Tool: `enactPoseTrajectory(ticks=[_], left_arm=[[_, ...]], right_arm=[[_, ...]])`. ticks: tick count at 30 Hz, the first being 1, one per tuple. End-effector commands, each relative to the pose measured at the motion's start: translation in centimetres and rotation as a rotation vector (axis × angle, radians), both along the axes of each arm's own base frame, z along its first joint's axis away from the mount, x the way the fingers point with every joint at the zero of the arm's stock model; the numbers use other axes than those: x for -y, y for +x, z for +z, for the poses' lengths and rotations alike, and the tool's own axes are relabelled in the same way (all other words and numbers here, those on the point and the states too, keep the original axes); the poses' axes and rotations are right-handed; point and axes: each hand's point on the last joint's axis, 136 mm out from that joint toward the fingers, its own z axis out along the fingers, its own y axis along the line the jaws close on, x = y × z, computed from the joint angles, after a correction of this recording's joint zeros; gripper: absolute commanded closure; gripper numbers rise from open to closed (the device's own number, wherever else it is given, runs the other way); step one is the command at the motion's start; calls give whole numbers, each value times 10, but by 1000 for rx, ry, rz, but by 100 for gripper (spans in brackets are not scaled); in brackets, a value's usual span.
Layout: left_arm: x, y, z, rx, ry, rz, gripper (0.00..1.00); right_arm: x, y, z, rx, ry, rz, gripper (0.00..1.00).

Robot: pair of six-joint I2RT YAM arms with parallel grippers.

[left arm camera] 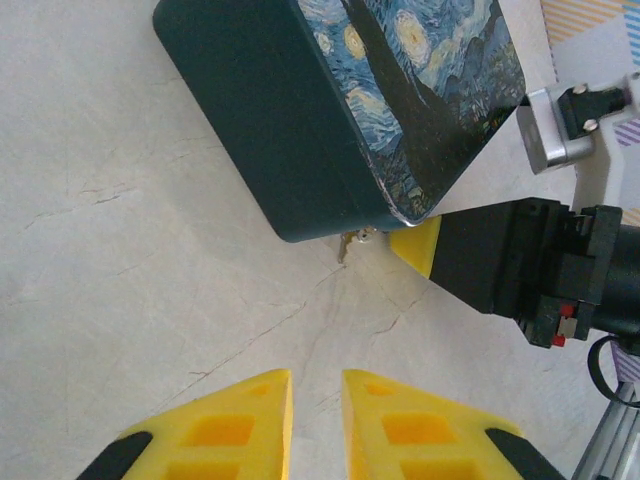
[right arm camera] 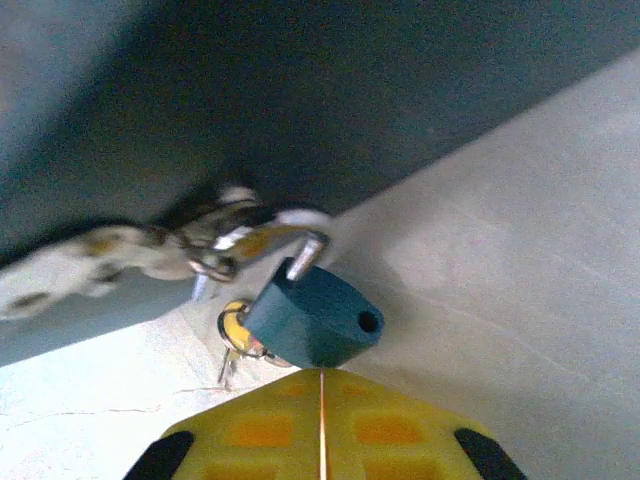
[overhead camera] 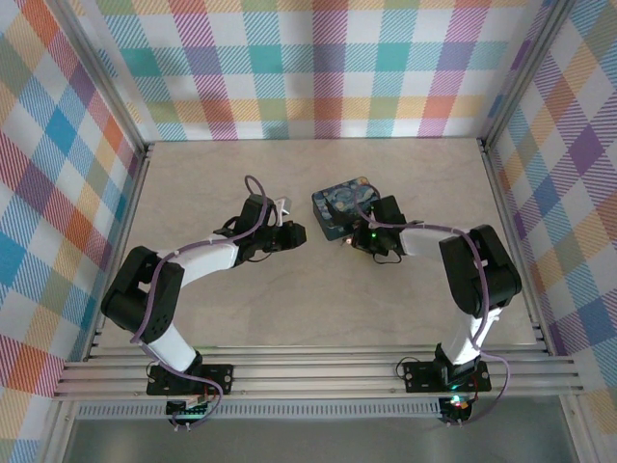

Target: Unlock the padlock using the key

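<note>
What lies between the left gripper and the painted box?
Only bare table separates the left gripper from the box, as the left wrist view shows.

The top camera looks down from above the near edge of the table (overhead camera: pixel 318 318), taking in all of it. Both wrist cameras sit low, facing the box (overhead camera: pixel 342 205) that all three views share. The right one is hard up against the padlock (right arm camera: pixel 310 315).
</note>
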Motion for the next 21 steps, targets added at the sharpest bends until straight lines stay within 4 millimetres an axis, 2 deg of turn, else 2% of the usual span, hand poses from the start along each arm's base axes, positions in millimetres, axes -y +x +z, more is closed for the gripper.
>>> enactPoseTrajectory(ticks=[1, 4, 8, 11, 14, 21], left_arm=[[2, 5, 2, 5, 7, -13, 80], [3, 6, 3, 7, 4, -20, 80], [7, 9, 7, 9, 3, -35, 80], [7, 10, 8, 8, 10, -47, 80], [8, 10, 8, -5, 13, -62, 80], [8, 7, 8, -29, 35, -105, 80]], right_arm=[[-9, 7, 26, 110, 28, 63, 94], [-7, 2, 36, 137, 36, 68, 94], [5, -3, 39, 149, 60, 3, 90], [8, -1, 37, 161, 97, -27, 69], [-2, 4, 33, 178, 138, 13, 52], [-14, 13, 20, 285, 144, 110, 46]])
